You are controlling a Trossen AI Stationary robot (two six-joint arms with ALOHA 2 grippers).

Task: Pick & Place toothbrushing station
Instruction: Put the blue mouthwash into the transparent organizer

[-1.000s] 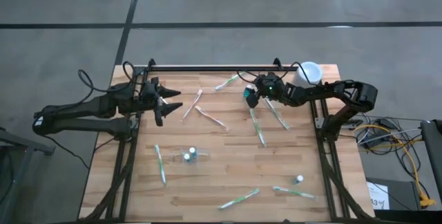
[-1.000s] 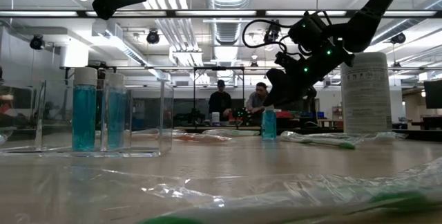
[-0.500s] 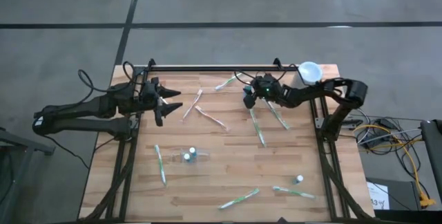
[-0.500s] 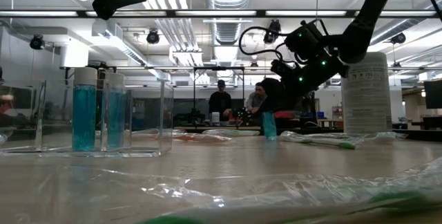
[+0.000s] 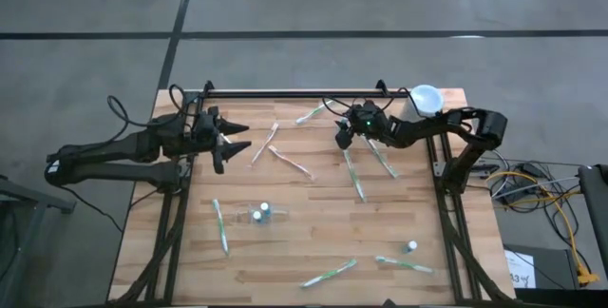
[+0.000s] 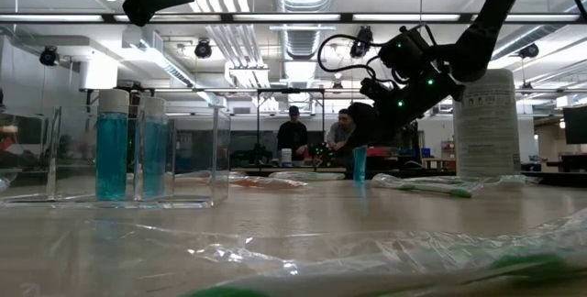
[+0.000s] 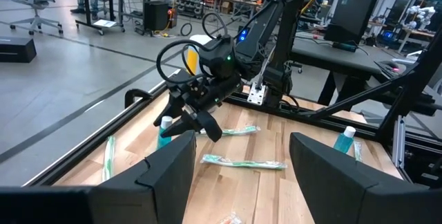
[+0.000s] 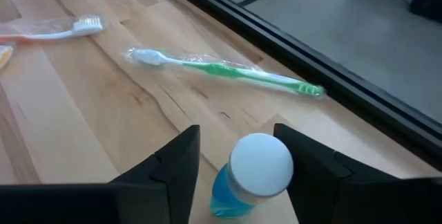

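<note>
A small blue bottle with a white cap (image 8: 259,174) stands upright on its base on the wooden table near the far edge; it also shows in the low view (image 6: 359,162) and the left wrist view (image 7: 164,131). My right gripper (image 5: 342,137) is open and low over it, one finger on each side of the cap. My left gripper (image 5: 235,138) is open and empty, held above the table's left part. My right gripper comes at the bottle from above, slanting from the table's right. One finger (image 8: 176,175) stands clearly apart from the cap. The other finger (image 8: 304,169) is close against the cap (image 8: 280,162); I cannot tell whether it touches.
A clear holder with two blue bottles (image 5: 261,215) stands mid-table. Several wrapped toothbrushes lie about, one green (image 8: 228,72) just beyond the bottle. Another small bottle (image 5: 411,247) stands at the near right. A white canister (image 5: 425,99) is at the far right corner.
My right gripper has gone down over the blue bottle and a little toward the table's left, so its fingers now stand around the cap. The bottle has stayed upright in its place.
</note>
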